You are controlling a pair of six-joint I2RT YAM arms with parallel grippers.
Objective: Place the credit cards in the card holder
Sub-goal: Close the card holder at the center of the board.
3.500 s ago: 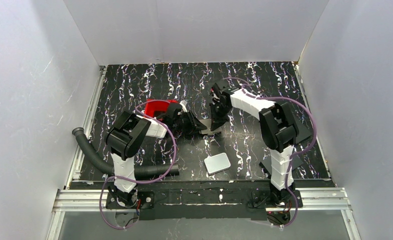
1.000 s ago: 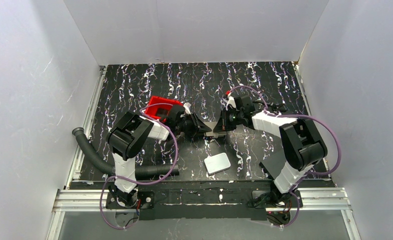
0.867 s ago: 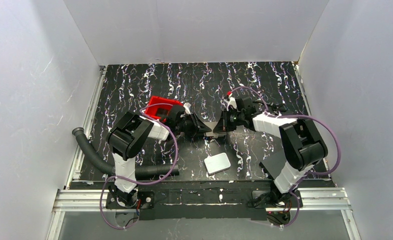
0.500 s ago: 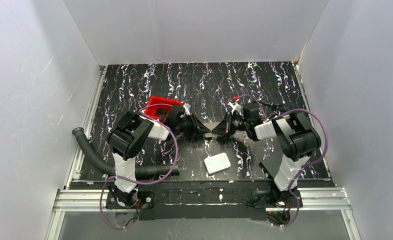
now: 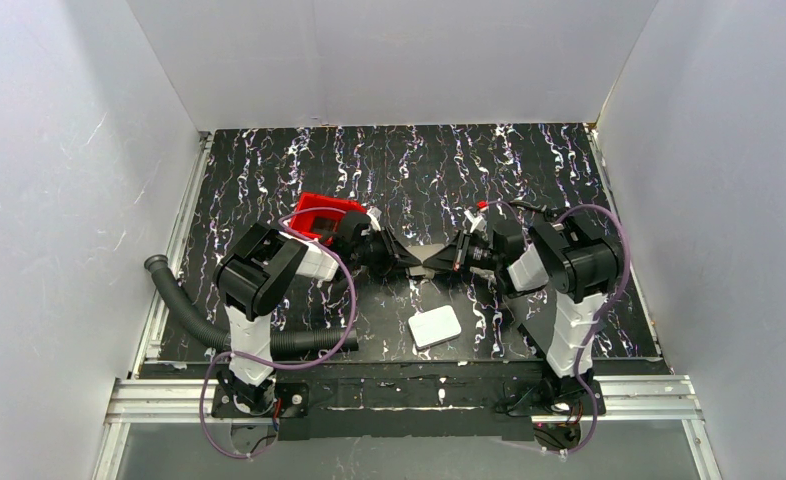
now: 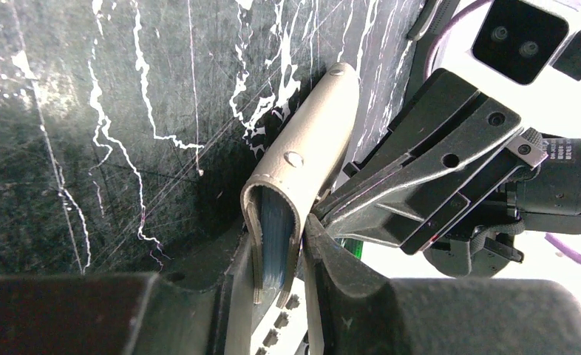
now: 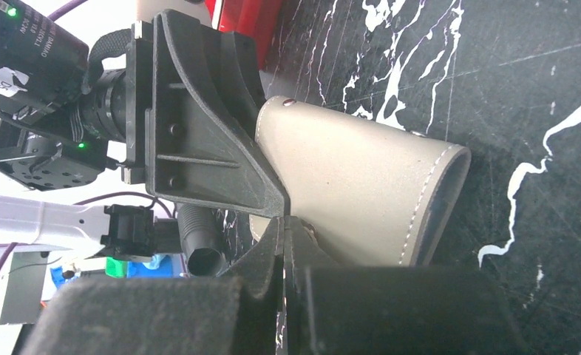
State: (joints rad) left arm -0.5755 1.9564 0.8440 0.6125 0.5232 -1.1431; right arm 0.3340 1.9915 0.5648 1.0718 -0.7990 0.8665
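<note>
The card holder is a grey-beige pouch held on edge above the table, and my left gripper is shut on its near end. Pale blue edges of the credit cards show inside the holder's open end. My right gripper is shut, with nothing visible between its fingers, and its tips rest against the holder's broad face. In the top view the left gripper and right gripper meet tip to tip at the table's middle, with the holder barely visible between them.
A white rounded slab lies near the front, below the grippers. A red tray sits behind the left wrist. A black corrugated hose curls at the front left. A black sheet lies by the right arm's base.
The right arm has folded back toward its base and its gripper has turned, while its shut tips stay at the holder. The left arm and the holder have not moved.
</note>
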